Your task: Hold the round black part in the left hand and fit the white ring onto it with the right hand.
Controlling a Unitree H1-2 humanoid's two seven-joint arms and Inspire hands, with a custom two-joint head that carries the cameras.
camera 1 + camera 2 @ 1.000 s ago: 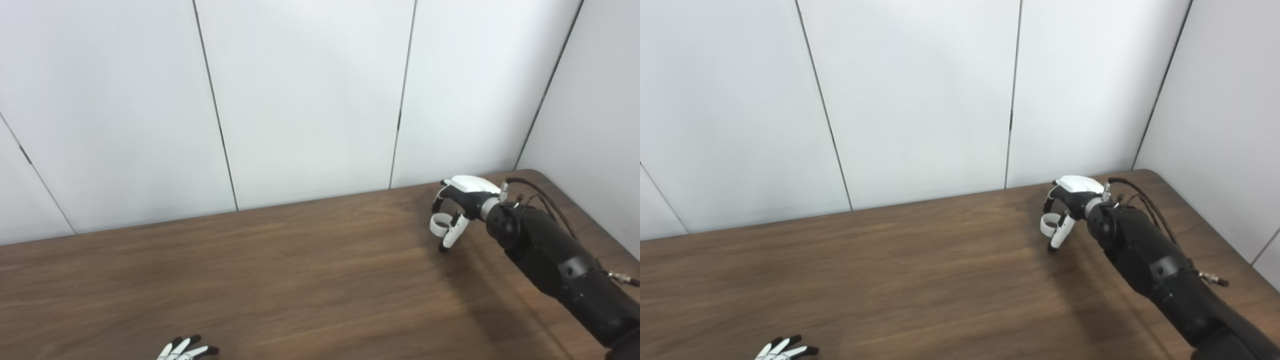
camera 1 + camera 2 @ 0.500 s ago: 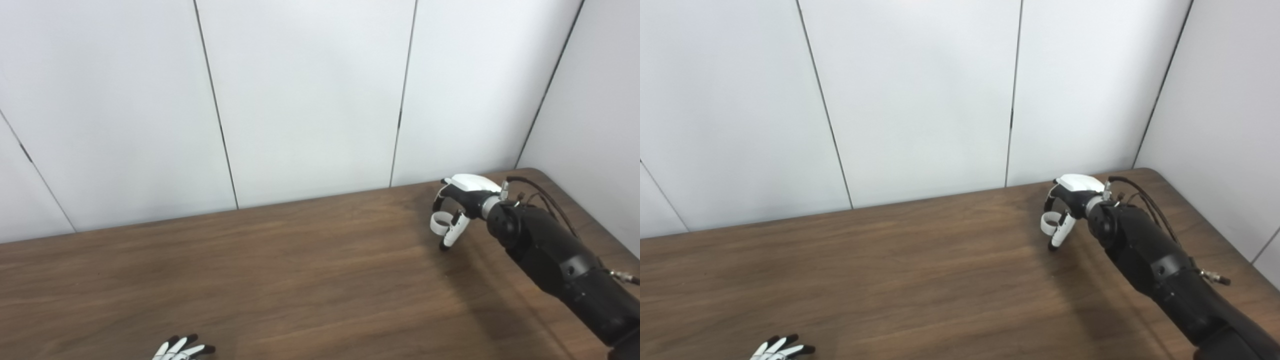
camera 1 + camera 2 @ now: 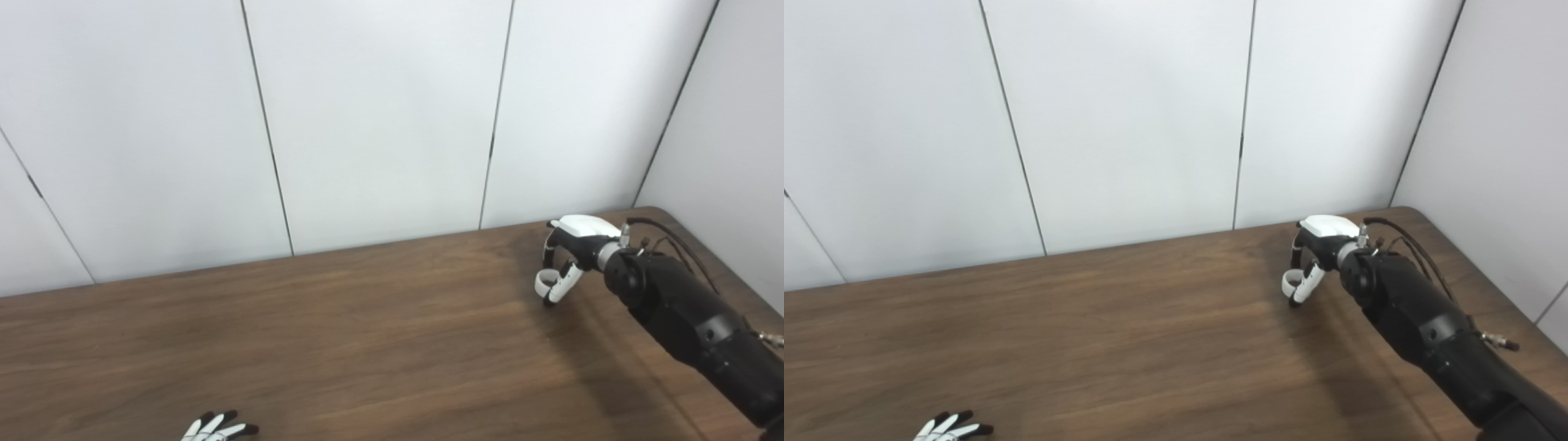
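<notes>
My right hand (image 3: 569, 254) reaches over the far right part of the wooden table (image 3: 343, 343). It is shut on the white ring (image 3: 544, 283), which hangs low between its fingers and thumb, close above the tabletop; the ring also shows in the right eye view (image 3: 1291, 282). Only the fingertips of my left hand (image 3: 214, 427) show at the bottom edge, spread apart and holding nothing that I can see. No loose round black part is in view.
White wall panels (image 3: 380, 122) stand right behind the table's far edge and along its right side. The table's rounded far right corner (image 3: 664, 214) lies just beyond my right hand. A cable (image 3: 661, 229) loops off the right wrist.
The right hand shifted slightly right and the ring dropped lower in its grip, closer to the tabletop. The left fingertips slid a little lower and left; the view also shifted slightly.
</notes>
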